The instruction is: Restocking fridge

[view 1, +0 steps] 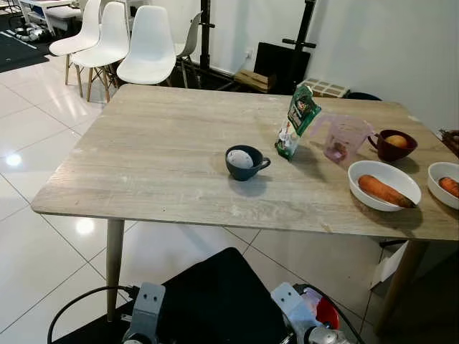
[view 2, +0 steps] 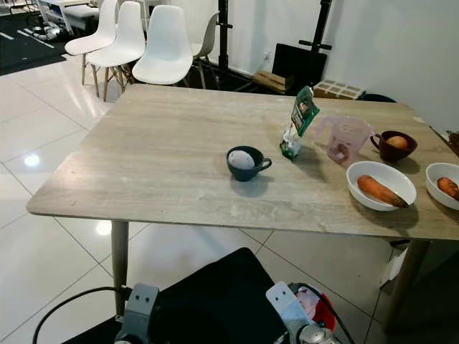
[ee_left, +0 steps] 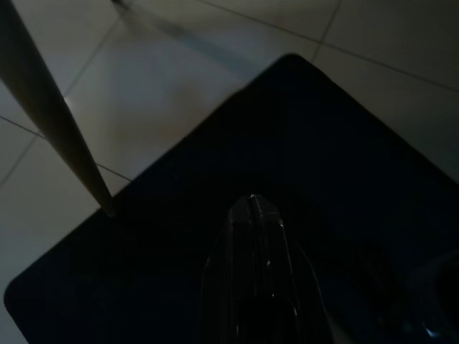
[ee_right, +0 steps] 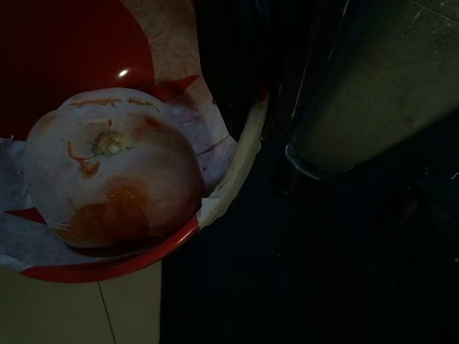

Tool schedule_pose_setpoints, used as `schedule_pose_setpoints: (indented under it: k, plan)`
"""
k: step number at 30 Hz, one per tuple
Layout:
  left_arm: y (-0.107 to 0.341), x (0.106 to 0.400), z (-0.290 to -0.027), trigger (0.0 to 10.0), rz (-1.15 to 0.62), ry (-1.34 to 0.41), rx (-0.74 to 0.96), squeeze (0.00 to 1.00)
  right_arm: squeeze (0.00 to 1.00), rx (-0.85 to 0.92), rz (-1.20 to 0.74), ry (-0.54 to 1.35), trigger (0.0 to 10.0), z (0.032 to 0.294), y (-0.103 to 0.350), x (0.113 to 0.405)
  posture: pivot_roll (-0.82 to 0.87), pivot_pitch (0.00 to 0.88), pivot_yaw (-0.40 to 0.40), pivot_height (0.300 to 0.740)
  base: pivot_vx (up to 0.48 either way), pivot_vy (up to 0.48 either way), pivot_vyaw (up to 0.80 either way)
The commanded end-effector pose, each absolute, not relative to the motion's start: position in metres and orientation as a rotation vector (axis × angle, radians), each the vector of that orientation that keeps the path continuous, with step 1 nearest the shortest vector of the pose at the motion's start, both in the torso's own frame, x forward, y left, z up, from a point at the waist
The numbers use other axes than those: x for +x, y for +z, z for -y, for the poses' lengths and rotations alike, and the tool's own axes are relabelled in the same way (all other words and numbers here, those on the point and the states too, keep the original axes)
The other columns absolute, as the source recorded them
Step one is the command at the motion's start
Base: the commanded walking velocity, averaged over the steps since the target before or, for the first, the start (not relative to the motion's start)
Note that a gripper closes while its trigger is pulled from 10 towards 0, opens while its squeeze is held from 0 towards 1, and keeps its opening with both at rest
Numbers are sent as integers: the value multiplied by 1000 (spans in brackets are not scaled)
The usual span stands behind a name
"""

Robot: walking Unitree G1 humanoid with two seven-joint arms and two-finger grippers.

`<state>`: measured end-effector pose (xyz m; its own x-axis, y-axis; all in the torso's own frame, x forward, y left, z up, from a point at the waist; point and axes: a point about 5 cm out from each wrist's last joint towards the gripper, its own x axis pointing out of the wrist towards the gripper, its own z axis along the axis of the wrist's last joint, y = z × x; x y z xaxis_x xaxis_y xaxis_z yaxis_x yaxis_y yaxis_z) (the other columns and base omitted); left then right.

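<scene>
A pale wood-grain table (view 1: 158, 158) is standing on glossy white floor tiles (view 1: 29, 236), white moulded chairs (view 1: 147, 43) waiting at eleven o'clock. A dark blue cup (view 1: 245, 162) is sitting mid-table, a green pouch (view 1: 296, 118) leaning at one o'clock, white carrot bowls (view 1: 384, 185) at three. The left gripper (ee_left: 252, 215) is hanging pinched closed; the right's fingers, I cannot tell, beside a red bowl (ee_right: 143, 254) holding an onion (ee_right: 115, 168).

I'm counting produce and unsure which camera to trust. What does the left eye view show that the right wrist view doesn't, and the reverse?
Left eye view alone: the pale wooden table carrying a dark blue mug, a green foil pouch, a clear pink jug and a white oval bowl with a carrot.
Right wrist view alone: a round pale orange vegetable lying on white paper.
Shared: the red bowl at the robot's right side.
</scene>
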<state>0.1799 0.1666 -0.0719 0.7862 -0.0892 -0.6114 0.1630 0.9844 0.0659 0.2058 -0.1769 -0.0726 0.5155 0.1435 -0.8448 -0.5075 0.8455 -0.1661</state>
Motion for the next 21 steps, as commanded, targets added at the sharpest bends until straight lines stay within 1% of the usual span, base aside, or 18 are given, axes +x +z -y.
schedule_pose_setpoints:
  k: [1, 5, 9, 13, 21]
  plan:
    - [-75, 175, -159, 10000, -672, -162, 110, 0, 0, -415, -951, 382, 10000, 181, -73, 205, -77, 34, -70, 700, 0, 0, 0]
    - [-76, 174, -158, 10000, -678, -167, 91, 0, 0, -430, -969, 365, 10000, 183, -74, 204, -77, 37, -68, 700, 0, 0, 0]
    - [-78, 173, -159, 10000, -705, -169, 111, 0, 0, -447, -959, 365, 10000, 183, -73, 204, -75, 33, -71, 700, 0, 0, 0]
    - [-83, 165, -163, 10000, -752, -166, 145, 0, 0, -431, -962, 339, 10000, 185, -74, 203, -78, 34, -79, 700, 0, 0, 0]
    - [-85, 163, -164, 10000, -757, -109, 126, 0, 0, -386, -960, 346, 10000, 181, -74, 202, -90, 46, -85, 700, 0, 0, 0]
